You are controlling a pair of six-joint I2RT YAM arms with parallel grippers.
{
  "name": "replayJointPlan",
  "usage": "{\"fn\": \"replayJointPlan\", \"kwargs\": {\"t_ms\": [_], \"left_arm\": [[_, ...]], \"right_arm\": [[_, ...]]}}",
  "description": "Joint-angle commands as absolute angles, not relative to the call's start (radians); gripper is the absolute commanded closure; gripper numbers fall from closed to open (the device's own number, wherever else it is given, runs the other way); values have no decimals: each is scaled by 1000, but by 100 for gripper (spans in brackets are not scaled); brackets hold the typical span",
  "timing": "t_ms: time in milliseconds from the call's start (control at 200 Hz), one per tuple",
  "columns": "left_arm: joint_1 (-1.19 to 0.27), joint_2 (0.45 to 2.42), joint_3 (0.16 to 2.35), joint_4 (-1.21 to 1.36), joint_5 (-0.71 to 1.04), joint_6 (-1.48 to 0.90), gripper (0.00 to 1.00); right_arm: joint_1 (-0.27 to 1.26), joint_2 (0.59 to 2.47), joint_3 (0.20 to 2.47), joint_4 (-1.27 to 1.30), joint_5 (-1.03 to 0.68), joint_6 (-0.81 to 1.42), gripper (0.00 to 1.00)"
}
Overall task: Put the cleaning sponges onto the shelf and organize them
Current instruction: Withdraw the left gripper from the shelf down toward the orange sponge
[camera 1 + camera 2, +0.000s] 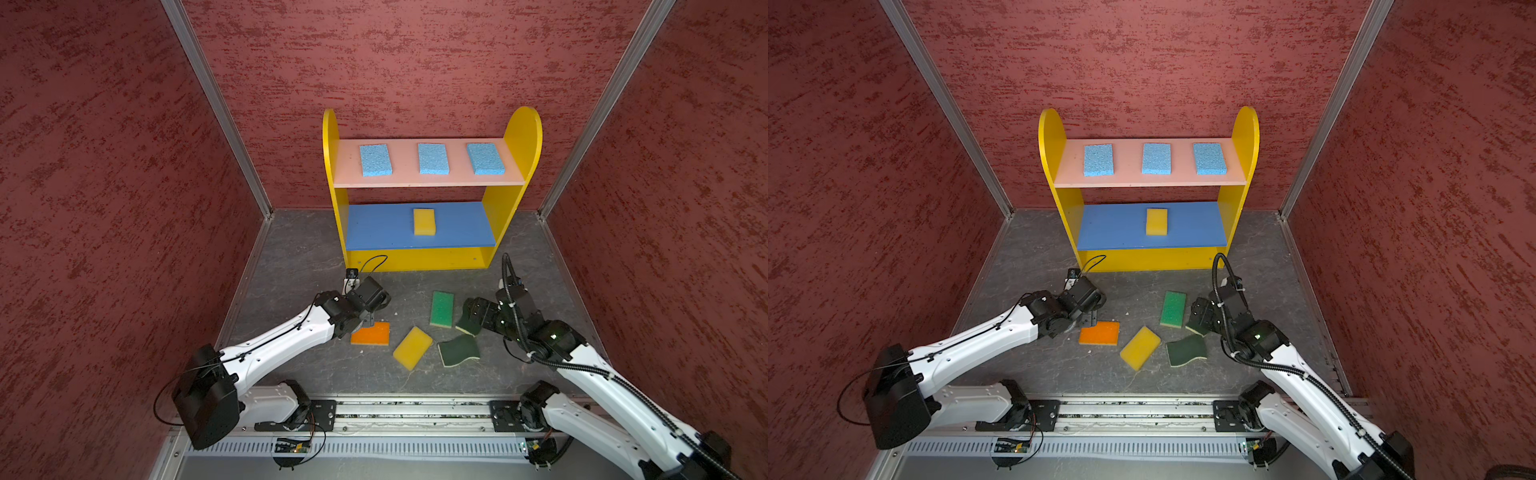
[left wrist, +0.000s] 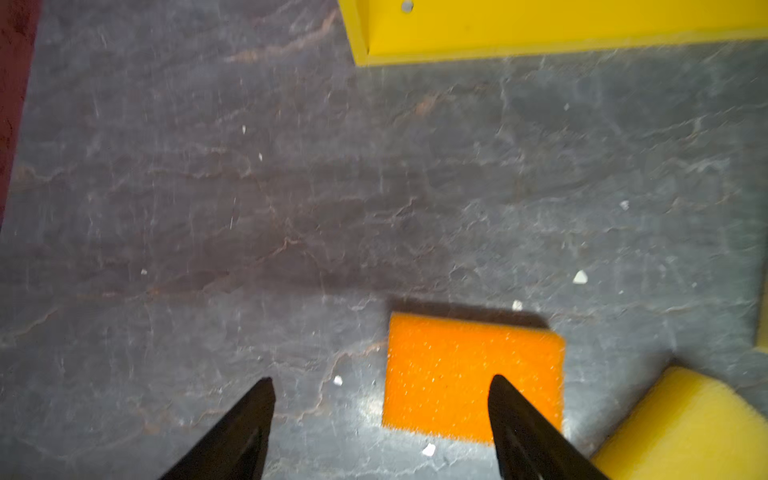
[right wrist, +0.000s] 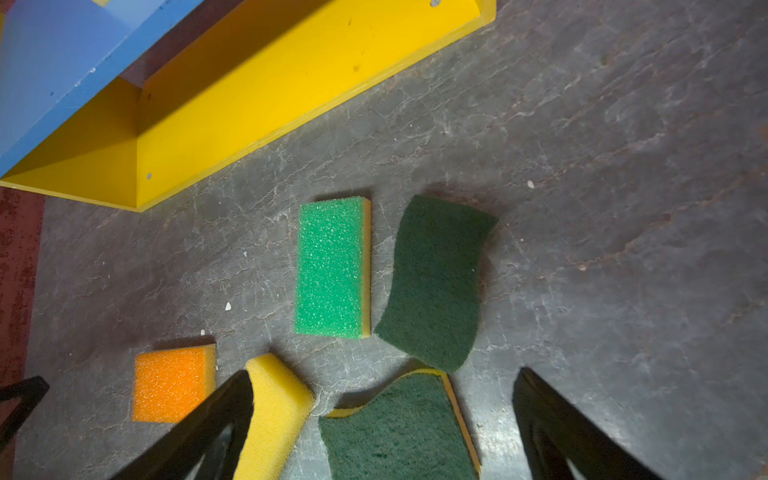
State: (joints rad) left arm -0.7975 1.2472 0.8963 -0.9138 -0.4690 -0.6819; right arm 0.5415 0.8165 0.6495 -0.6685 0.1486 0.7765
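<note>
The left end effector (image 2: pixel 382 381) hangs with jaws apart, one finger (image 2: pixel 523 428) over the orange-topped sponge (image 2: pixel 473 374), the other off its edge; I'd centre it so both straddle the sponge before closing. The right end effector (image 3: pixel 385 373), spread wide, hovers by the dark green sponges (image 3: pixel 436 282). On the surface (image 1: pixel 316 365) the shelf (image 1: pixel 521 137) stands at twelve o'clock, holding three blue sponges (image 1: pixel 433 158) and one yellow sponge (image 1: pixel 424 221); red walls (image 1: pixel 124 208) enclose everything.
</note>
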Motion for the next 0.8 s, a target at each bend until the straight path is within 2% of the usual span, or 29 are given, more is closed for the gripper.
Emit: {"fn": "replayJointPlan", "kwargs": {"t_ms": [0, 130, 240, 436, 631, 797], "left_arm": [[-807, 1225, 868, -963, -442, -736, 19], [-816, 1207, 848, -953, -418, -725, 19], [-820, 1217, 872, -981, -361, -712, 24], [-908, 1261, 906, -1069, -326, -770, 42], [-997, 1245, 846, -1046, -269, -872, 65], [-1018, 1227, 773, -933, -177, -923, 69]], "right_arm": [[538, 796, 643, -640, 154, 811, 1], [538, 815, 656, -641, 155, 804, 1], [537, 832, 670, -648, 161, 795, 1], [538, 832, 661, -642, 160, 803, 1], [537, 832, 646, -640, 163, 802, 1], [537, 836, 642, -631, 163, 804, 1]]}}
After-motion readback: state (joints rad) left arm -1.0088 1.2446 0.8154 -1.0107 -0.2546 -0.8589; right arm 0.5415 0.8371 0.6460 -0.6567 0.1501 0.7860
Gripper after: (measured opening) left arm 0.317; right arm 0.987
